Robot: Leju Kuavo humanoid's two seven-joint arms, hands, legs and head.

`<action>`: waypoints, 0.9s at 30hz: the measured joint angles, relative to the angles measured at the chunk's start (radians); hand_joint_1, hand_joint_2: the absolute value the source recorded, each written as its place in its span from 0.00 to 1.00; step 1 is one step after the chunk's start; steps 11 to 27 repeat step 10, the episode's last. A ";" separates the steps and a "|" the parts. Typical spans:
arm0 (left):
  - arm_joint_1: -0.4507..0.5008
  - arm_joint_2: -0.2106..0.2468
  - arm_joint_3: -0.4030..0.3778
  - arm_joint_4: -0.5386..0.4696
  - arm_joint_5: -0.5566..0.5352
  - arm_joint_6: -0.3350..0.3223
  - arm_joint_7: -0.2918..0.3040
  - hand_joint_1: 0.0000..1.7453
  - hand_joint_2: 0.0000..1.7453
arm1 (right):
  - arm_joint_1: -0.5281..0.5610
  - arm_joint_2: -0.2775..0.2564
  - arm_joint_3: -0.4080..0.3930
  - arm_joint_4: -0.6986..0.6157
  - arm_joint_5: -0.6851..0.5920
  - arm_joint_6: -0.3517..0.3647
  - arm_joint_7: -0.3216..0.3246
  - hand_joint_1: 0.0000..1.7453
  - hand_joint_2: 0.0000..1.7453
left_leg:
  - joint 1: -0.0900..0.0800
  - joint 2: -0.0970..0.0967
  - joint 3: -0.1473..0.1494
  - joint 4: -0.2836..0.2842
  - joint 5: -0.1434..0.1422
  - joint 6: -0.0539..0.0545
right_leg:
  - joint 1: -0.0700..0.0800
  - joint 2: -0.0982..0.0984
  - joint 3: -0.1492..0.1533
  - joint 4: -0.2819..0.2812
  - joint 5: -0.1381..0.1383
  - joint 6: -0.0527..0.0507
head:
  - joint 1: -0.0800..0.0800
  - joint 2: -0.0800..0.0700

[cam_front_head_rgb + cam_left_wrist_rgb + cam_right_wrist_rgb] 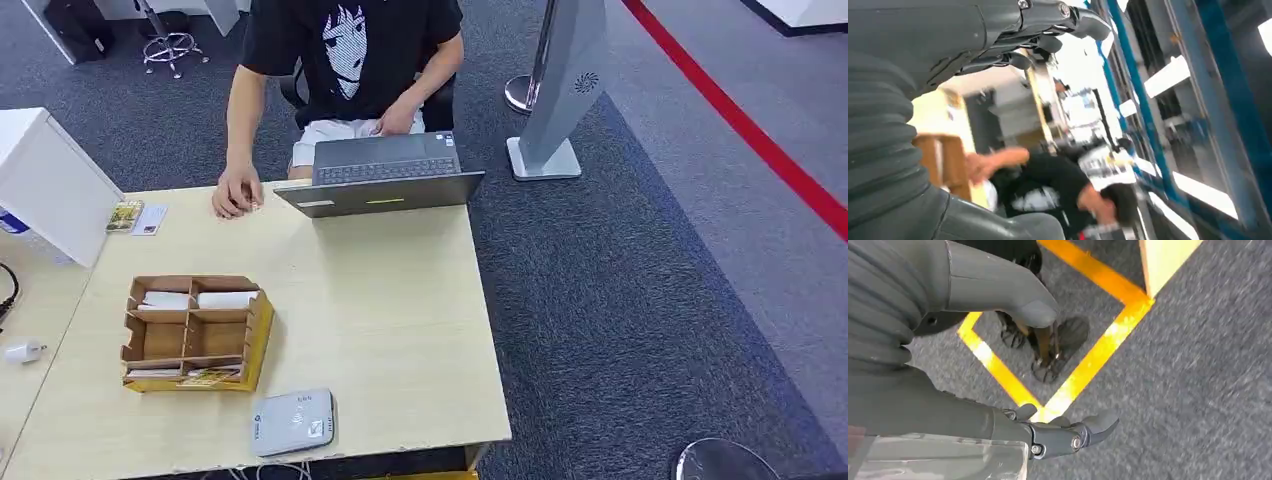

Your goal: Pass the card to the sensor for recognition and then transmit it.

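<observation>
The card reader (292,422) sits at the wooden table's (400,330) near edge. Just behind it stands the cardboard organizer (195,332), cards (208,376) in its nearest slot. Beyond, two cards (137,217) lie beside a person's hand (237,192). The left hand (998,37) and right hand (1013,365) hold nothing, fingers apart.

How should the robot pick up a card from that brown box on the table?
A judgement: the cards stand upright in the near compartment of the cardboard organizer, edges up. Come from above on the robot's side and pinch the top edge between thumb and finger, since the dividers block the sides. The left robot hand looks likelier, as the box sits on the table's left.
</observation>
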 joint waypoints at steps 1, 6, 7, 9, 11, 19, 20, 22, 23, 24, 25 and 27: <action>0.001 -0.002 0.005 0.000 0.004 0.002 0.001 0.00 1.00 | 0.000 0.000 0.000 0.000 0.001 -0.002 0.000 0.00 1.00 | 0.000 0.000 0.000 0.000 0.000 0.000 | 0.000 0.000 0.000 0.000 0.000 0.000 | 0.000 0.000; 0.036 -0.067 0.203 0.188 0.063 0.058 0.062 0.00 1.00 | 0.008 0.010 -0.003 0.000 0.075 -0.081 0.004 0.00 1.00 | 0.000 -0.001 0.001 0.000 0.000 0.000 | 0.000 -0.001 0.001 0.000 -0.002 0.001 | -0.001 0.000; 0.030 -0.072 0.226 0.231 0.062 0.049 0.063 0.00 1.00 | 0.010 0.011 -0.003 -0.001 0.086 -0.084 0.000 0.00 1.00 | 0.000 -0.001 0.001 0.000 -0.001 -0.001 | 0.000 -0.001 0.001 0.000 -0.002 0.001 | 0.000 0.000; 0.012 -0.079 0.262 0.309 0.070 0.003 0.092 0.00 1.00 | 0.012 0.012 -0.003 -0.001 0.108 -0.085 -0.005 0.00 1.00 | 0.000 -0.002 0.001 0.000 -0.001 -0.001 | 0.000 -0.002 0.002 0.000 -0.002 0.002 | 0.000 0.000; -0.002 -0.080 0.282 0.356 0.074 -0.042 0.110 0.00 1.00 | 0.012 0.012 -0.003 -0.001 0.119 -0.083 -0.008 0.00 1.00 | 0.000 -0.002 0.001 0.000 -0.001 -0.001 | -0.001 -0.002 0.002 0.000 -0.002 0.002 | 0.001 0.000; -0.002 -0.080 0.282 0.356 0.074 -0.042 0.110 0.00 1.00 | 0.012 0.012 -0.003 -0.001 0.119 -0.083 -0.008 0.00 1.00 | 0.000 -0.002 0.001 0.000 -0.001 -0.001 | -0.001 -0.002 0.002 0.000 -0.002 0.002 | 0.001 0.000; -0.002 -0.080 0.282 0.356 0.074 -0.042 0.110 0.00 1.00 | 0.012 0.012 -0.003 -0.001 0.119 -0.083 -0.008 0.00 1.00 | 0.000 -0.002 0.001 0.000 -0.001 -0.001 | -0.001 -0.002 0.002 0.000 -0.002 0.002 | 0.001 0.000; -0.002 -0.080 0.282 0.356 0.074 -0.042 0.110 0.00 1.00 | 0.012 0.012 -0.003 -0.001 0.119 -0.083 -0.008 0.00 1.00 | 0.000 -0.002 0.001 0.000 -0.001 -0.001 | -0.001 -0.002 0.002 0.000 -0.002 0.002 | 0.001 0.000; -0.002 -0.080 0.282 0.356 0.074 -0.042 0.110 0.00 1.00 | 0.012 0.012 -0.003 -0.001 0.119 -0.083 -0.008 0.00 1.00 | 0.000 -0.002 0.001 0.000 -0.001 -0.001 | -0.001 -0.002 0.002 0.000 -0.002 0.002 | 0.001 0.000; -0.002 -0.080 0.282 0.356 0.074 -0.042 0.110 0.00 1.00 | 0.012 0.012 -0.003 -0.001 0.119 -0.083 -0.008 0.00 1.00 | 0.000 -0.002 0.001 0.000 -0.001 -0.001 | -0.001 -0.002 0.002 0.000 -0.002 0.002 | 0.001 0.000; -0.002 -0.080 0.282 0.356 0.074 -0.042 0.110 0.00 1.00 | 0.012 0.012 -0.003 -0.001 0.119 -0.083 -0.008 0.00 1.00 | 0.000 -0.002 0.001 0.000 -0.001 -0.001 | -0.001 -0.002 0.002 0.000 -0.002 0.002 | 0.001 0.000; -0.002 -0.080 0.282 0.356 0.074 -0.042 0.110 0.00 1.00 | 0.012 0.012 -0.003 -0.001 0.119 -0.083 -0.008 0.00 1.00 | 0.000 -0.002 0.001 0.000 -0.001 -0.001 | -0.001 -0.002 0.002 0.000 -0.002 0.002 | 0.001 0.000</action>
